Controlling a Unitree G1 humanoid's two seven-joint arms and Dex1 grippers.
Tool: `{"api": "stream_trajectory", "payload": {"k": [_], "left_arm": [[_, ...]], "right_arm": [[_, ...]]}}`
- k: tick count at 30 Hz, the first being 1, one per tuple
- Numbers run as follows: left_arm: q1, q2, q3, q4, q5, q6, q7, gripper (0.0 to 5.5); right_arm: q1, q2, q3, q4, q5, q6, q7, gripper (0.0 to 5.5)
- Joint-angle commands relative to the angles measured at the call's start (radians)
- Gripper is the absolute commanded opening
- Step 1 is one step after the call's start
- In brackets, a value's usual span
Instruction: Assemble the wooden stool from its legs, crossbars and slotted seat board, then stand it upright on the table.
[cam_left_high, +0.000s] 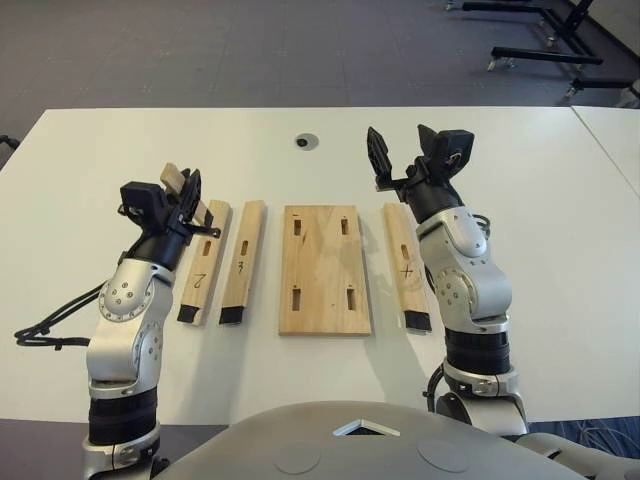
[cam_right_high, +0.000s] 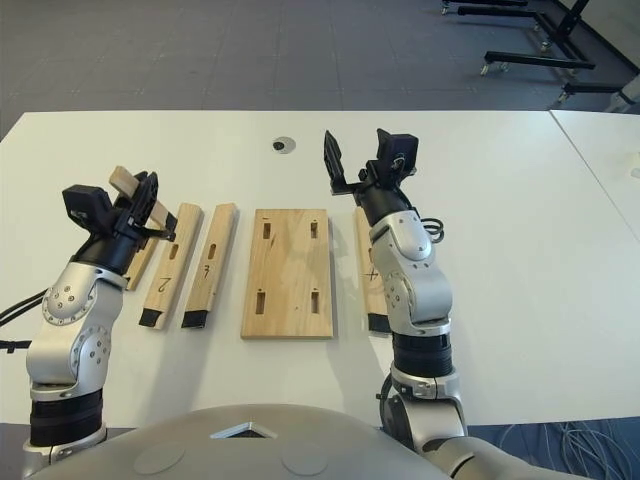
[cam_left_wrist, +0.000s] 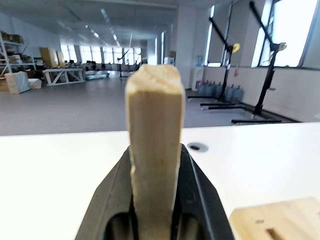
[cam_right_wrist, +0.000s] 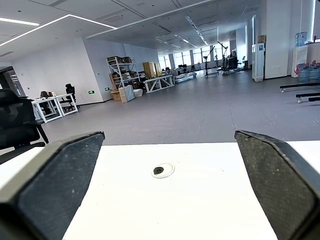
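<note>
Slotted pale wooden seat board (cam_left_high: 325, 268) lies flat midway on the white table (cam_left_high: 540, 200), black-tipped wooden legs (cam_left_high: 243, 260) flanking it. Left gripper (cam_left_high: 188, 200) clamps a light wooden bar (cam_left_wrist: 152, 145); right gripper (cam_left_high: 408, 152) gapes above open tabletop.

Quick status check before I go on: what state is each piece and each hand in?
left hand: shut on the wooden piece
wooden piece: gripped, tilted
right hand: open, empty, raised over the table
seat board: flat on the table, slots empty
leg marked 2: lying flat, loose
leg marked 3: lying flat, loose
leg right of the board: lying flat, loose
</note>
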Motion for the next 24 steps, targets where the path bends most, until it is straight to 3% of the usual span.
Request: {"api": "stream_trajectory", "payload": {"k": [1,24], "left_arm": [[0.053,-0.010,0.012,0.004,0.029,-0.019,0.008,0.39],[0.064,-0.106,-0.015,0.031,0.071,-0.028,0.044,0.39]], "right_arm": [[0.026,0.004,0.004,-0.023,-0.019,0.007,-0.008,4.80],[0.043,-0.009,0.041,-0.013,-0.058,0.020,0.031,4.80]]}}
